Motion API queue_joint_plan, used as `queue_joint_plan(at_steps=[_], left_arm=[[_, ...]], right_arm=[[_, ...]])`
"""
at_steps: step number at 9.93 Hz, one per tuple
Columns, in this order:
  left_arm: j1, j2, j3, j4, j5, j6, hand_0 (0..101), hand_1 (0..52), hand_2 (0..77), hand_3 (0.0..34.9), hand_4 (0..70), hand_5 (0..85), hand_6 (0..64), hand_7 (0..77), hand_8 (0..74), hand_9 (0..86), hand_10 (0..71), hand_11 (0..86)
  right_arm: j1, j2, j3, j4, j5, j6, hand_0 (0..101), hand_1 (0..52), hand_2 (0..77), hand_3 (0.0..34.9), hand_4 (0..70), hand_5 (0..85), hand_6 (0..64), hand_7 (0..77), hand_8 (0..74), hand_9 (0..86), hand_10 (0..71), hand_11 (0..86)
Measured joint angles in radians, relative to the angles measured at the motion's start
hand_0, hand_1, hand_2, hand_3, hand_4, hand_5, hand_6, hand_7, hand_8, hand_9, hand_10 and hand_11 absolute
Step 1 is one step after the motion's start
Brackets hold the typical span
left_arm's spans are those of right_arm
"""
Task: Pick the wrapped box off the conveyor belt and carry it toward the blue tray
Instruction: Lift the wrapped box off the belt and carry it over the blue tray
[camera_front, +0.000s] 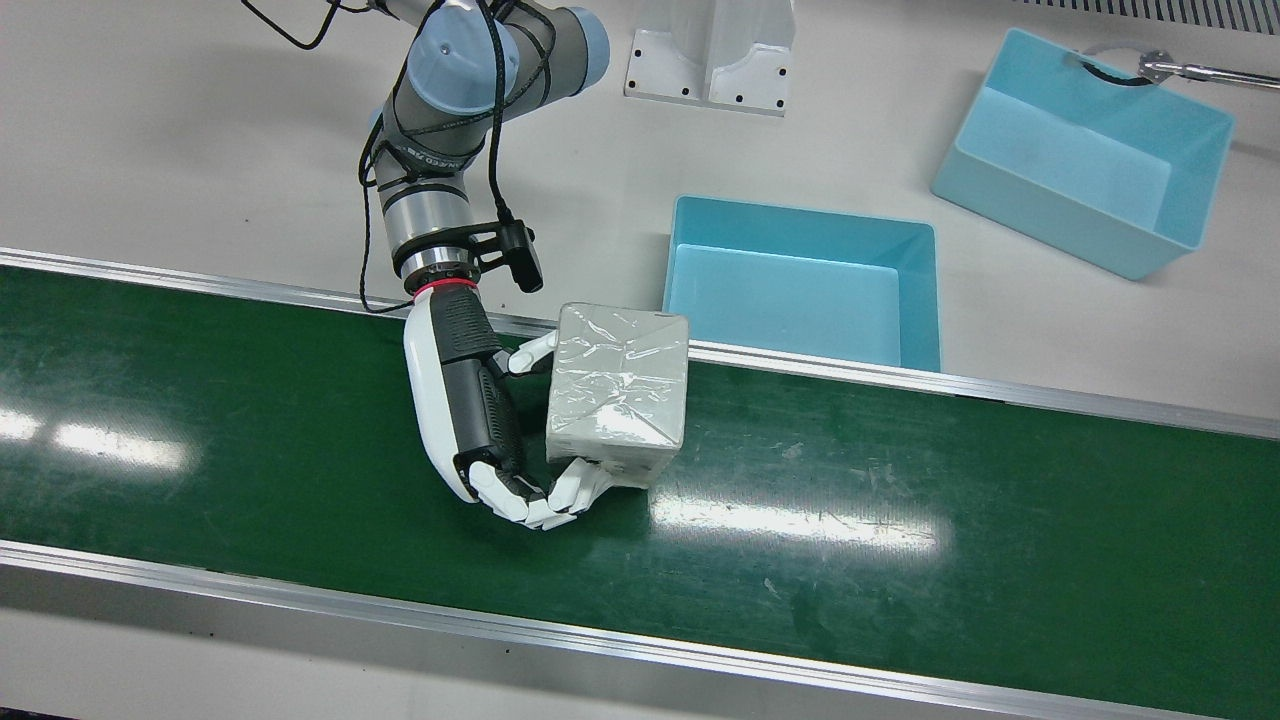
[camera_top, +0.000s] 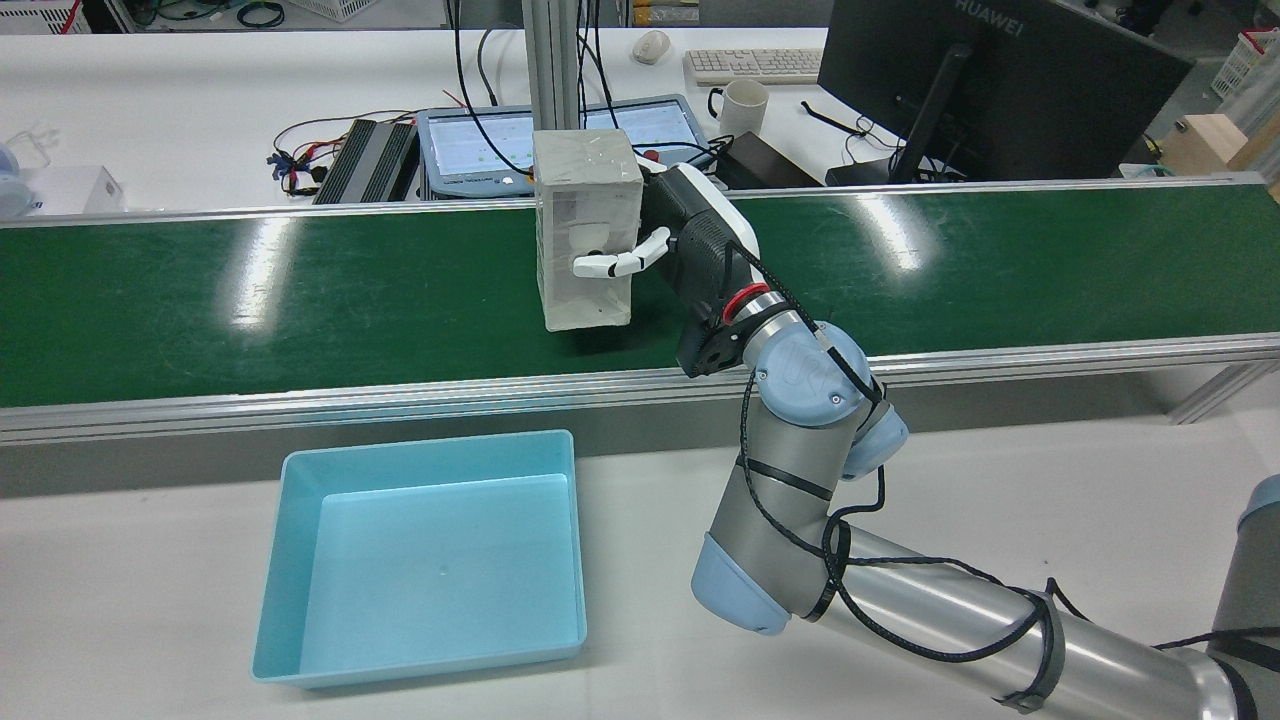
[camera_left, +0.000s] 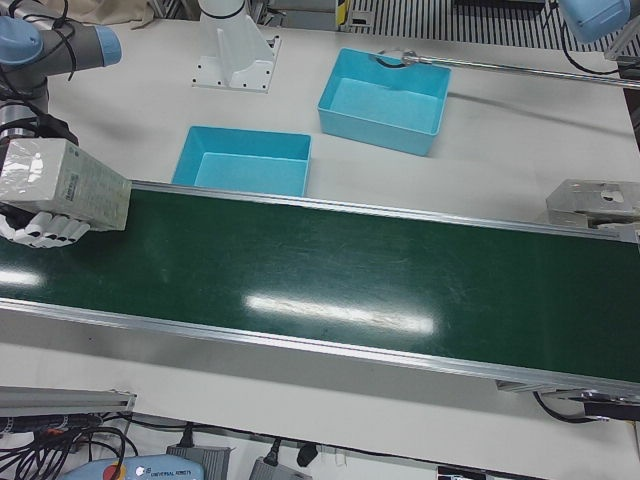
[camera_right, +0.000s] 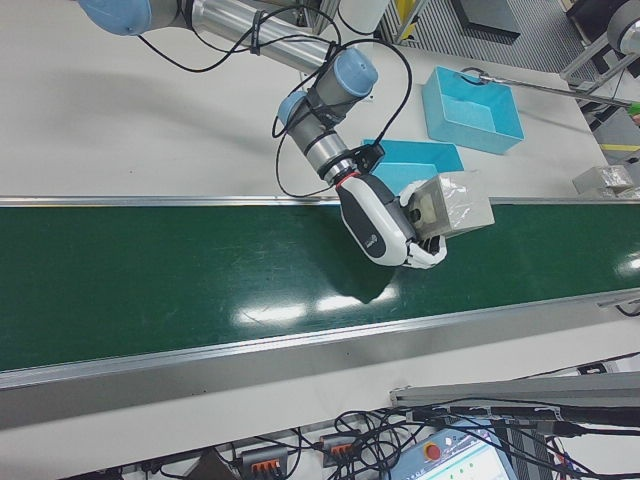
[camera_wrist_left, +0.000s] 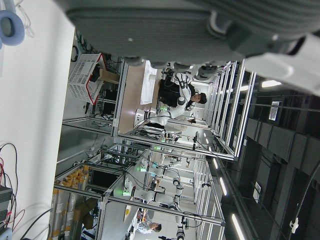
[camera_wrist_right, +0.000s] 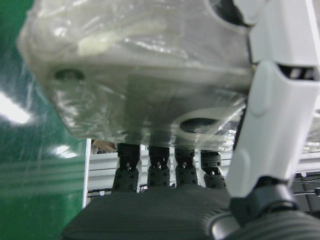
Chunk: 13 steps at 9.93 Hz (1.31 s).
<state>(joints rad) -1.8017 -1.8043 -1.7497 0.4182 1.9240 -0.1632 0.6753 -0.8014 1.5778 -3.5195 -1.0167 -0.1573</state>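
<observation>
The wrapped box, a pale carton under clear film, hangs above the green conveyor belt near its robot-side rail. My right hand is shut on it, fingers curled under one side and the thumb on the opposite face. The box stands tall beside the right hand in the rear view, with its shadow on the belt below. The right hand view shows the box pressed against the fingers. The blue tray lies on the table just past the rail. The blurred underside of my left hand shows in its own view, with the lab beyond.
A deeper blue bin sits farther back beside a metal rod. A white pedestal stands behind the tray. Past the belt's far side are a monitor, a keyboard and a mug.
</observation>
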Motion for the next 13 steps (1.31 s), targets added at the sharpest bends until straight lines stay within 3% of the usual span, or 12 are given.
queue_joint_plan(at_steps=[1,3,4,5,6,7,8,10,11,12,13], left_arm=[[0.0,0.0,0.0,0.0,0.0,0.0,0,0.0,0.5,0.0,0.0,1.1,0.5,0.5,0.5,0.5,0.0,0.5],[0.0,0.0,0.0,0.0,0.0,0.0,0,0.0,1.1,0.0,0.0,1.1,0.5,0.5,0.5,0.5,0.5,0.5],[0.0,0.0,0.0,0.0,0.0,0.0,0,0.0,1.1,0.0,0.0,1.1,0.5,0.5,0.5,0.5,0.5,0.5],[0.0,0.0,0.0,0.0,0.0,0.0,0,0.0,1.1,0.0,0.0,1.1,0.5,0.5,0.5,0.5,0.5,0.5],[0.0,0.0,0.0,0.0,0.0,0.0,0,0.0,1.1,0.0,0.0,1.1,0.5,0.5,0.5,0.5,0.5,0.5],[0.0,0.0,0.0,0.0,0.0,0.0,0,0.0,1.1,0.0,0.0,1.1,0.5,0.5,0.5,0.5,0.0,0.5],[0.0,0.0,0.0,0.0,0.0,0.0,0,0.0,1.1,0.0,0.0,1.1,0.5,0.5,0.5,0.5,0.5,0.5],[0.0,0.0,0.0,0.0,0.0,0.0,0,0.0,1.1,0.0,0.0,1.1,0.5,0.5,0.5,0.5,0.0,0.5],[0.0,0.0,0.0,0.0,0.0,0.0,0,0.0,1.1,0.0,0.0,1.1,0.5,0.5,0.5,0.5,0.0,0.5],[0.0,0.0,0.0,0.0,0.0,0.0,0,0.0,1.1,0.0,0.0,1.1,0.5,0.5,0.5,0.5,0.5,0.5],[0.0,0.0,0.0,0.0,0.0,0.0,0,0.0,1.1,0.0,0.0,0.5,0.5,0.5,0.5,0.5,0.5,0.5]], right_arm=[[-0.01,-0.003,0.061,-0.021,0.0,-0.014,50,2.2,32.2,0.1,25.1,61.1,35.5,53.5,48.0,49.6,48.0,43.6],[-0.076,-0.006,0.213,-0.066,0.003,-0.1,49,2.2,32.2,0.2,24.5,63.8,36.5,56.2,50.2,53.5,51.8,47.5],[-0.117,-0.008,0.256,-0.075,0.012,-0.134,46,2.2,32.2,0.0,22.9,69.8,38.7,66.0,56.2,64.9,58.9,56.7],[-0.154,-0.013,0.28,-0.08,0.027,-0.153,46,2.2,32.2,0.0,22.9,69.8,40.4,70.4,61.6,70.9,62.7,65.4],[-0.184,-0.026,0.294,-0.082,0.043,-0.164,46,2.2,32.2,0.0,22.9,69.8,40.4,70.4,61.6,70.9,62.7,65.4],[-0.204,-0.048,0.304,-0.082,0.055,-0.168,45,0.5,39.8,0.0,22.9,69.8,43.1,69.8,68.7,69.8,60.0,72.0],[-0.217,-0.076,0.31,-0.081,0.058,-0.168,45,1.1,37.1,0.0,22.9,69.8,43.1,69.3,68.7,69.8,52.4,70.4],[-0.239,-0.114,0.311,-0.078,0.043,-0.162,47,1.1,37.1,0.0,18.5,65.4,33.8,68.2,57.3,69.3,34.9,54.0],[-0.255,-0.12,0.31,-0.076,0.03,-0.16,40,1.1,37.1,7.0,10.9,57.8,25.1,54.0,51.3,42.0,25.1,45.3],[-0.274,-0.119,0.308,-0.068,0.021,-0.16,34,1.1,37.1,11.5,0.0,37.6,6.5,38.7,34.4,27.3,0.0,27.3],[-0.29,-0.114,0.306,-0.055,0.017,-0.16,34,1.1,37.1,11.5,0.0,37.6,6.5,38.7,34.4,27.3,0.0,27.3]])
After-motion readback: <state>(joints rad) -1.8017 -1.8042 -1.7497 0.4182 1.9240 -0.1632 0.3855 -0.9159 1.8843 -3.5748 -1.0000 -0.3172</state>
